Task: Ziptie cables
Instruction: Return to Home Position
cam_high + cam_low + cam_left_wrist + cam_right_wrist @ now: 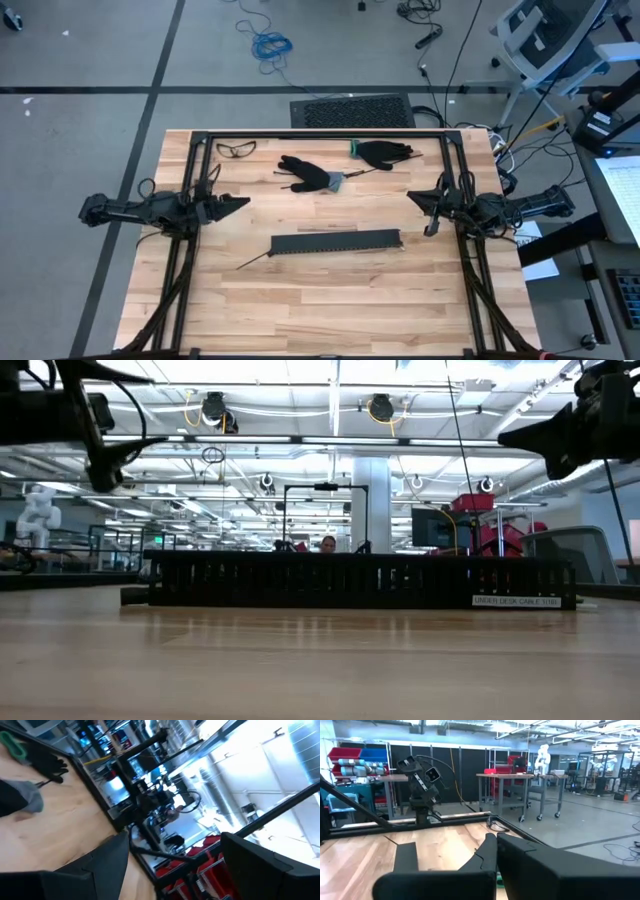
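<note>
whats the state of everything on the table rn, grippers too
black cable duct: lying flat mid-table, top closed over
left gripper: open, empty, raised over the table's left side
right gripper: open, empty, raised over the right side
grey-cuffed glove: lying limp, unworn
green-cuffed glove: lying limp, unworn
safety glasses: lying on the table, unworn

light: bright, even — ceiling lights [270, 370]; glare: low view; shadows: faint on table [330, 290]

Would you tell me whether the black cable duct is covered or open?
Covered, it seems: from above the cable duct shows one solid black top, and the low view shows an unbroken band along its top.
</note>
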Tool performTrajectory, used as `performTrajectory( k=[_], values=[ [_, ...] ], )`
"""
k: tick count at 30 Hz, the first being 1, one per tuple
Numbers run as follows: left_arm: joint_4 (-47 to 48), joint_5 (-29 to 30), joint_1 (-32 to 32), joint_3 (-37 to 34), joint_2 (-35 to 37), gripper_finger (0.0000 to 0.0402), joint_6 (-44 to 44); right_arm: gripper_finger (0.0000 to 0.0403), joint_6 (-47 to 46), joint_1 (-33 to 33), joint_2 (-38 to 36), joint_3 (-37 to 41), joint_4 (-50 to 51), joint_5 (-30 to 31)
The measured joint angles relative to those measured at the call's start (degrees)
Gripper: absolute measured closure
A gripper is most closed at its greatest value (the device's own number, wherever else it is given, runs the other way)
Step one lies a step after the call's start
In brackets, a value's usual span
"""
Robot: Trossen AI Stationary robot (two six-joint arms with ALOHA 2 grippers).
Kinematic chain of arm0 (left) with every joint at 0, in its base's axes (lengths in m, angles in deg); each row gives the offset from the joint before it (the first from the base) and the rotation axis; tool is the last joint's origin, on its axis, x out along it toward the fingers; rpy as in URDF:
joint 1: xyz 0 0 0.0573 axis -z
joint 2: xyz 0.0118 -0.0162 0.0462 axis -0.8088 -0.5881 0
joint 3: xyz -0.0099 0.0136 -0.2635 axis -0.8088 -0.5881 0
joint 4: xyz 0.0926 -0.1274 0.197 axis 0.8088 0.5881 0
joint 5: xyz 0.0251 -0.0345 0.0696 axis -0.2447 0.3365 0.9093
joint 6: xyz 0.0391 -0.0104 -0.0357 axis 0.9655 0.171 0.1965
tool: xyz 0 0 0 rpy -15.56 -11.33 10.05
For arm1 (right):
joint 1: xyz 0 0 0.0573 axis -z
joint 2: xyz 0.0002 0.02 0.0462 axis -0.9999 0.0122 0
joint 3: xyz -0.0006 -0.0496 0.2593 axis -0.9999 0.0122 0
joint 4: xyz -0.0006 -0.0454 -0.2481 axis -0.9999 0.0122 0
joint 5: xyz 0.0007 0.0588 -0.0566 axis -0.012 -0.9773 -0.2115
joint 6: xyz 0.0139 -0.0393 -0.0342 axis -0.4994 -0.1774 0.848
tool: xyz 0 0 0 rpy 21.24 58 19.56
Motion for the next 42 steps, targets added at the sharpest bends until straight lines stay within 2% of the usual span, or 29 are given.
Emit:
performTrajectory(
  k=[15, 18, 21, 22, 23, 26, 28, 31, 34, 42],
  values=[
    [0.59, -0.08, 0.0, 0.0, -0.02, 0.0096, -0.21, 0.0403, 0.02, 0.0, 0.1, -0.02, 0.33, -0.03],
    [-0.45, 0.92, 0.0, 0.0, 0.0, 0.0096, -3.87, 0.0403, 0.02, 0.0, 0.1, -0.02, 0.35, -0.03],
    [4.46, 1.67, 0.06, 0.0, 0.0, 0.0096, -8.42, 0.0403, 0.02, 0.0, 0.1, -0.02, 0.37, -0.03],
    [5.95, 1.8, 0.23, 0.0, 0.0, 0.0096, -4.67, 0.0403, 0.02, 0.0, 0.1, -0.02, 0.39, -0.01],
    [6.26, 2.17, 0.29, 0.0, 0.0, 0.0096, 2.74, 0.0403, 0.02, 0.0, 0.1, -0.02, 0.4, -0.03],
    [5.68, 2.88, 1.22, 0.0, 0.0, 0.0096, 35.08, 0.0403, 0.02, 0.0, 0.1, -0.02, 0.41, -0.02],
    [7.05, 2.04, 2.3, -0.02, 0.0, 0.0096, 52.56, 0.0403, 0.02, 0.0, 0.1, -0.02, 0.4, -0.03],
    [7.73, 1.76, 3.28, -0.02, 0.0, 0.0096, 65.84, 0.0403, 0.02, 0.0, 0.1, -0.02, 0.4, -0.03],
    [7.52, 2.77, 3.14, -0.02, 0.0, 0.0096, 70.41, 0.0403, 0.02, 0.0, 0.1, -0.02, 0.4, -0.03],
    [7.54, 2.32, -0.93, -0.02, 0.0, 0.0096, 70.45, 0.0403, 0.02, 0.0, 0.1, -0.02, 0.4, -0.03]
  ],
)
